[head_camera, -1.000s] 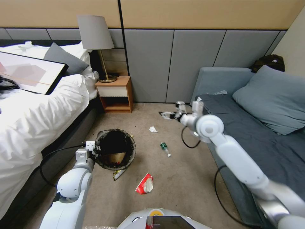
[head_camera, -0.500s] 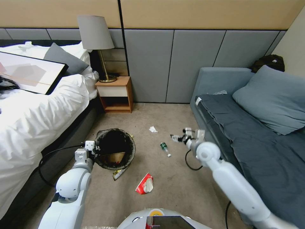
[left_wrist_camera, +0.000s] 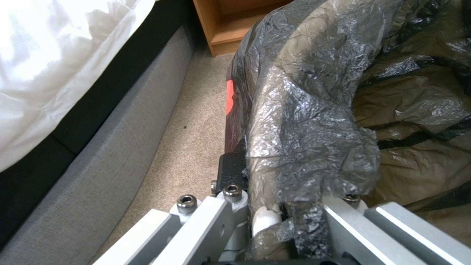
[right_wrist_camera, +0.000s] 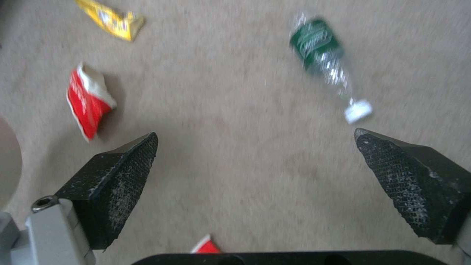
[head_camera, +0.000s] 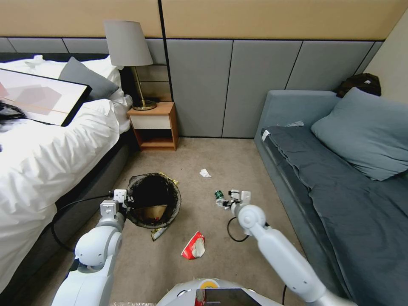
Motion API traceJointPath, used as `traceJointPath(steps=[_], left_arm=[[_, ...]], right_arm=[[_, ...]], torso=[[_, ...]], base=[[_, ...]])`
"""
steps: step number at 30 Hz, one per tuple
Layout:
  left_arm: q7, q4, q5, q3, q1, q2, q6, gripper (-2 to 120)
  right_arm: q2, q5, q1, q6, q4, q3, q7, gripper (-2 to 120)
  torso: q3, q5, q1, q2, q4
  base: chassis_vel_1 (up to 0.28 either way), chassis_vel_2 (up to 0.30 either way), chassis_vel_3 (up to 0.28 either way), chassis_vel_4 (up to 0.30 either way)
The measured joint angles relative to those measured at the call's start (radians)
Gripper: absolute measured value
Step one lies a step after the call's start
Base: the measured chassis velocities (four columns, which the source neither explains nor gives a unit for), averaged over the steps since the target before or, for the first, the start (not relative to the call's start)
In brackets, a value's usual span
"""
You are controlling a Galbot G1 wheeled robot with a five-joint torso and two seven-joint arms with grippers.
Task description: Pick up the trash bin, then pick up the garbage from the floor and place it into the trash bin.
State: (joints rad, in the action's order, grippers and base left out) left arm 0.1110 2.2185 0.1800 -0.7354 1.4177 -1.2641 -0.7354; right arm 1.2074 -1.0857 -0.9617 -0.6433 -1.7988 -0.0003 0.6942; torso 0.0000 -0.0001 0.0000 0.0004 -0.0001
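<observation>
The trash bin (head_camera: 154, 206), lined with a crinkled black bag (left_wrist_camera: 314, 110), stands beside the bed. My left gripper (head_camera: 126, 199) (left_wrist_camera: 284, 217) is shut on its near rim. My right gripper (head_camera: 225, 201) (right_wrist_camera: 255, 162) hangs low over the carpet, open, with nothing between its fingers (right_wrist_camera: 123, 176). Just beyond it lies the green-labelled clear bottle (head_camera: 219, 194) (right_wrist_camera: 323, 55). Other garbage lies on the floor: a red-and-white wrapper (head_camera: 194, 246) (right_wrist_camera: 88, 101), a gold wrapper (head_camera: 158, 232) (right_wrist_camera: 113, 16) at the bin's foot and a white tissue (head_camera: 205, 173).
The bed (head_camera: 51, 170) runs along the left and a blue-grey sofa (head_camera: 340, 178) along the right. A wooden nightstand (head_camera: 154, 126) with a lamp (head_camera: 127, 46) stands at the wall. A black cable (head_camera: 233, 231) loops below my right wrist.
My right arm has swung down and to the left, from beside the sofa's edge to just above the carpet by the bottle. The left arm and the bin have stayed put.
</observation>
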Motion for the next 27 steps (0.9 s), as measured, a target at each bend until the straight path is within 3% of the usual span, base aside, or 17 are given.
traceJointPath(steps=[13, 27], left_arm=[[-0.002, -0.019, -0.014, 0.014, -0.002, -0.011, 0.000, 1], [-0.007, -0.022, -0.017, 0.014, 0.002, -0.010, 0.000, 1]], right_arm=[[-0.054, -0.143, -0.037, -0.050, 0.050, -0.085, 0.033, 100], [-0.043, -0.275, 0.005, -0.092, 0.105, -0.174, 0.086, 100]], torso=[[0.000, 0.0002, 0.000, 0.000, -0.0001], [0.000, 0.0000, 0.000, 0.000, -0.0002]], base=[[0.000, 0.000, 0.000, 0.000], [0.000, 0.000, 0.000, 0.000]])
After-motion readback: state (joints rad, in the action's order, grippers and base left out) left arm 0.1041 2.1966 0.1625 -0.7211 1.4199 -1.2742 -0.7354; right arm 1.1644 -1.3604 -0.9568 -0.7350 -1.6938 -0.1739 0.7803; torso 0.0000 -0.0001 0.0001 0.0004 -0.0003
